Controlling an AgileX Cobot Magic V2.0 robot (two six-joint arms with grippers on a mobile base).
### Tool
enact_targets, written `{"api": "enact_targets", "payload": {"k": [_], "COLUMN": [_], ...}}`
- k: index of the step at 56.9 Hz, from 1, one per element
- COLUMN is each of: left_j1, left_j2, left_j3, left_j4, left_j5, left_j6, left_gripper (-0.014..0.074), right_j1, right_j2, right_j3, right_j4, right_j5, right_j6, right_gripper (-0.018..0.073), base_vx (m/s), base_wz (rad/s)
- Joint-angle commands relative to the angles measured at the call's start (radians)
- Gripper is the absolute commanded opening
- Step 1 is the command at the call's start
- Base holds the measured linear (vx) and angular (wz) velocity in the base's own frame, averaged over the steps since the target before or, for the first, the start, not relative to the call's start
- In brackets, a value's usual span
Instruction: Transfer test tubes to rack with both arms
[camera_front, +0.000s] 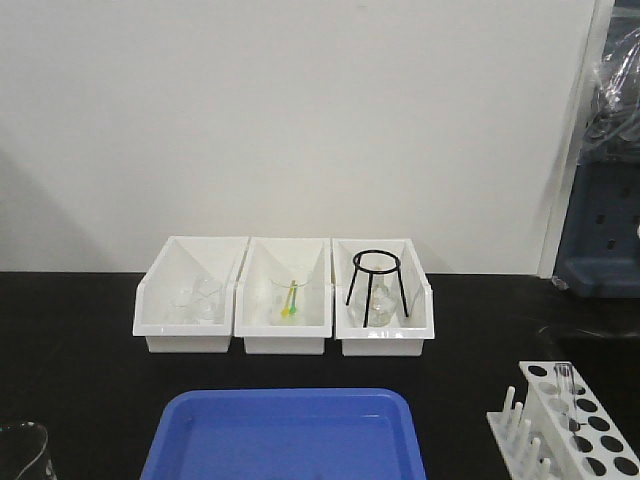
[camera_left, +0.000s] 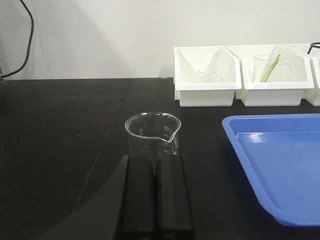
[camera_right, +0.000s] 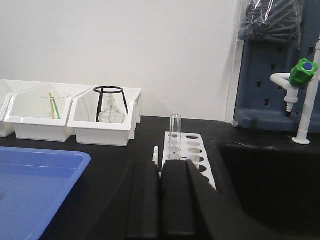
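At the bottom of each wrist view, the left gripper (camera_left: 156, 172) and right gripper (camera_right: 160, 175) had their jaws clenched on nothing. Beyond the right one, on the black desk (camera_front: 70, 340), one slender clear glass test tube (camera_right: 175, 131) stood upright in a far hole of the white plastic rack (camera_right: 192, 155). That was the only tube visible, so the transfer looked begun or near done; farther back sat three white rectangular bins (camera_front: 288, 330).

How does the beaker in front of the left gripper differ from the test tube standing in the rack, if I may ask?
The beaker is wide with a pouring spout; the test tube is slender with a plain rim. The beaker stands directly on the black table; the test tube stands upright in a hole of the white rack. Both are clear glass and look empty.
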Motion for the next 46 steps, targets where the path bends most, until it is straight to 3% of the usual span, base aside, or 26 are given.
{"api": "enact_targets", "payload": {"k": [1,46], "left_j1": [0.0,0.0], "left_j2": [-0.012,-0.012], "left_j3": [-0.029,-0.029], "left_j4": [-0.007,-0.007], "left_j5": [-0.078,-0.078], "left_j6": [-0.009,-0.009], "left_gripper": [-0.0006,-0.0006], "right_j1": [-0.006,-0.006], "right_j2": [-0.007,-0.007], "right_j3": [0.014,0.014], "right_j4": [-0.012,-0.012], "right_j5": [-0.07,-0.059], "right_j6": [0.0,0.0], "right_gripper": [-0.0008,-0.0008], "base_vx": [0.0,0.0], "base_wz": [0.0,0.0]}}
